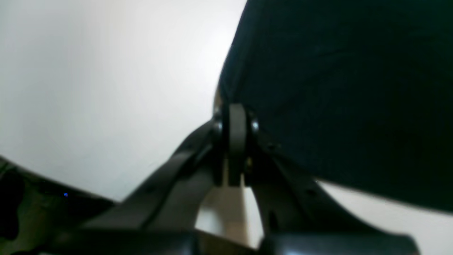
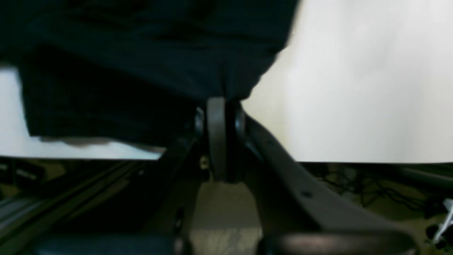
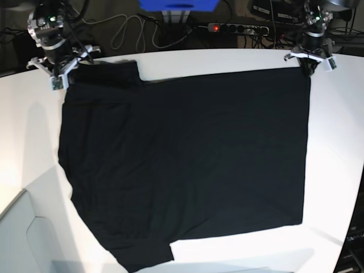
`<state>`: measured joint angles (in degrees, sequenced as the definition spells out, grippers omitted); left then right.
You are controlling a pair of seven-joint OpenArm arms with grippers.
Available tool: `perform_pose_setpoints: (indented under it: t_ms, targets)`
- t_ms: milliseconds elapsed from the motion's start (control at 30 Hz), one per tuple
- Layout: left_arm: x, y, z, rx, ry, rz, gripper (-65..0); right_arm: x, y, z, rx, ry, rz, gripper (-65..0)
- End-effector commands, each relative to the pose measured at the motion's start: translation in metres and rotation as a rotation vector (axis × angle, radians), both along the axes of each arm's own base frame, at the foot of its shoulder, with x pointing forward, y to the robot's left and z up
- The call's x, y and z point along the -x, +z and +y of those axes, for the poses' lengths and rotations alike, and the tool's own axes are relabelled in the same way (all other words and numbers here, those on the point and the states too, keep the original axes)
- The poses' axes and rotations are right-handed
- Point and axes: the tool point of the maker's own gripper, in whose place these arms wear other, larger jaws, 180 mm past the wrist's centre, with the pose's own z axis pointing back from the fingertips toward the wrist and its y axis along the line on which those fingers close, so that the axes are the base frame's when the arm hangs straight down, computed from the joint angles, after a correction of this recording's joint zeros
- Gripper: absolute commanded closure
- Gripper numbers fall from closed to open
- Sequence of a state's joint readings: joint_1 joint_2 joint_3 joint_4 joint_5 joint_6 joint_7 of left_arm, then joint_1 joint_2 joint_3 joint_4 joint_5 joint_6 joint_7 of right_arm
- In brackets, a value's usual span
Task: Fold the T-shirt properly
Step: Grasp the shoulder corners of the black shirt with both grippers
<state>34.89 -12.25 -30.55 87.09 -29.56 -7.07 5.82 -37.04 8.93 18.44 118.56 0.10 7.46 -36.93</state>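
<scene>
White table [image 3: 341,142]: both claws (far corners) pinching T-shirt [image 3: 187,165].

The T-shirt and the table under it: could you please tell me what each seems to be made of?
T-shirt: soft matte black knit cloth, probably cotton; it lies limp with shallow wrinkles and no sheen.
Table: smooth white hard surface, perhaps laminate or painted board; it shows faint glare and soft shadows.
</scene>
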Motion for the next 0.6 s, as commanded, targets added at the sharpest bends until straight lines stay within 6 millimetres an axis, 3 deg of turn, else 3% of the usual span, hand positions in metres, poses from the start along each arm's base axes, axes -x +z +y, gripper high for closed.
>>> perform_pose_setpoints:
  t_ms: [0, 167, 333, 567]
  targets:
    - [-0.003, 0.017, 0.009, -0.041, 0.009, -0.046, 0.0, -0.004, 0.009, -0.001, 0.011, 0.018, -0.032, -0.2]
    - [-0.007, 0.041, 0.015, -0.079, 0.029, -0.102, 0.0, -0.007, 0.014, -0.004, 0.018, 0.013, -0.051, -0.2]
    - [-0.009, 0.043, 0.012, -0.079, 0.020, -0.107, 0.0, -0.011, 0.015, -0.002, 0.014, 0.017, -0.062, -0.2]
    - [-0.017, 0.047, 0.013, -0.081, 0.018, -0.128, 0.0, -0.034, 0.026, 0.001, 0.008, 0.023, -0.122, -0.2]
